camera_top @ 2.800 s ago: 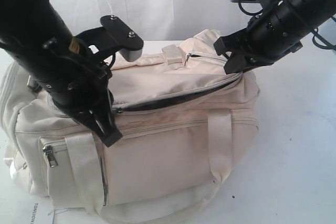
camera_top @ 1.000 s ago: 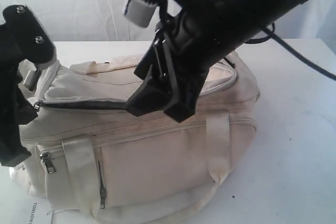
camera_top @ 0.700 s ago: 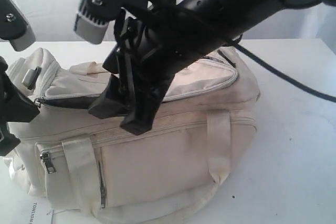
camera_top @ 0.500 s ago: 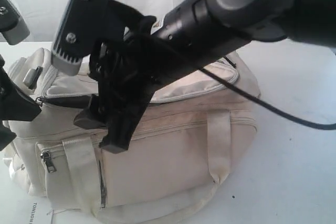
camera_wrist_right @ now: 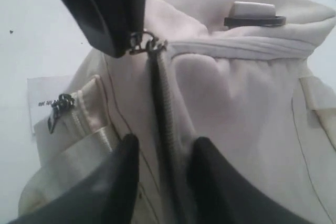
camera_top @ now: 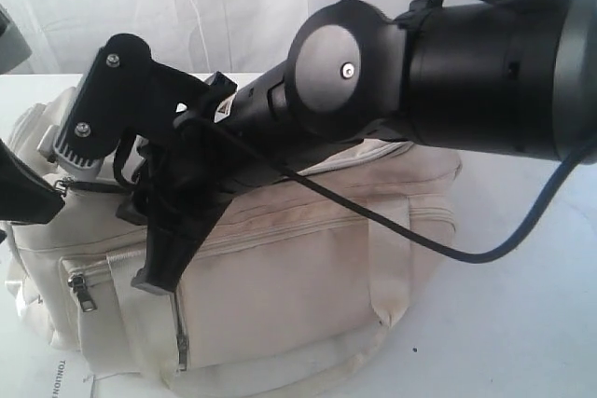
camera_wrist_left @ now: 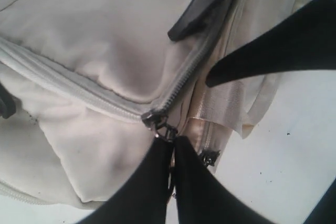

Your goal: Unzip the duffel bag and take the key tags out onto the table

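Zip step looks abt done: L gripper [camera_wrist_left: 171, 142] pinched shut on the pull [camera_wrist_left: 166, 130] at the bag's [camera_top: 308, 277] end. R gripper [camera_wrist_right: 165, 142] has fingers apart astride the zip [camera_wrist_right: 160, 93] on the bag's top, holding nothing. Left to do: fish tags out onto the table [camera_top: 522, 305] beside the bag. Count: 1 bag, 2 grippers, 0 tags visible, prob. inside the bag.

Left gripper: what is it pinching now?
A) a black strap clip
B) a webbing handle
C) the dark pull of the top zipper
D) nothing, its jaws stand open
C: in the left wrist view the left gripper is shut on the zipper pull at the end of the top zipper of the duffel bag.
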### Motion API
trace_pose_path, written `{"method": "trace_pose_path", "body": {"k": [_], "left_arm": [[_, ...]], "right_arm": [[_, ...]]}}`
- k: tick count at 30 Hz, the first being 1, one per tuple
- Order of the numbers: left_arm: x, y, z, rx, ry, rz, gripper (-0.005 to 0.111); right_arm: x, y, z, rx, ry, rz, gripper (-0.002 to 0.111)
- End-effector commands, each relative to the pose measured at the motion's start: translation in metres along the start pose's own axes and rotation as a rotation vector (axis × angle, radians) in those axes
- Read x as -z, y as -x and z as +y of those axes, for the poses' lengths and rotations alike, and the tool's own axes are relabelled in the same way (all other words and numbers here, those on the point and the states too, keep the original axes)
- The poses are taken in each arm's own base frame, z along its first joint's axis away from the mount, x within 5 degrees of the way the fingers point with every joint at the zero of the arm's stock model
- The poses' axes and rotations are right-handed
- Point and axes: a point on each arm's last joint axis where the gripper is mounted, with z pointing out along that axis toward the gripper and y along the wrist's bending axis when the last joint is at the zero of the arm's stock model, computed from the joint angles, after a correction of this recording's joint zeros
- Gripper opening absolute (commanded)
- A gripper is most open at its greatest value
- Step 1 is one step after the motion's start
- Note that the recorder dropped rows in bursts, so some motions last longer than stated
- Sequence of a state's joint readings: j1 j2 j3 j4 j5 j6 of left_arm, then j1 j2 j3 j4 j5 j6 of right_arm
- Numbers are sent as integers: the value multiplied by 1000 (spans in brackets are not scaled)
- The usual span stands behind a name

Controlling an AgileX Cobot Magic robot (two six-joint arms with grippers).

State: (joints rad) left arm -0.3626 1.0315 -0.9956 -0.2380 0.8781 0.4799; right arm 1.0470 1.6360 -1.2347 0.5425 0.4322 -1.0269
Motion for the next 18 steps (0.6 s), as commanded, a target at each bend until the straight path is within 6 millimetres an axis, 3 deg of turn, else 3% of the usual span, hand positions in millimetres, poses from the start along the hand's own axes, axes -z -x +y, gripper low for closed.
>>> {"method": "trace_pose_path", "body": {"k": [1, 3, 18], "left_arm": [[0, -4, -5, 1, -44, 27, 0], [0, -4, -3, 4, -29, 27, 0], [-2, -3, 11, 35, 108, 28, 0]], "right_arm": [[-1, -1, 1, -36, -1, 1, 12], [-1, -1, 1, -49, 4, 4, 0], [1, -16, 6, -130, 50, 172, 0]]}}
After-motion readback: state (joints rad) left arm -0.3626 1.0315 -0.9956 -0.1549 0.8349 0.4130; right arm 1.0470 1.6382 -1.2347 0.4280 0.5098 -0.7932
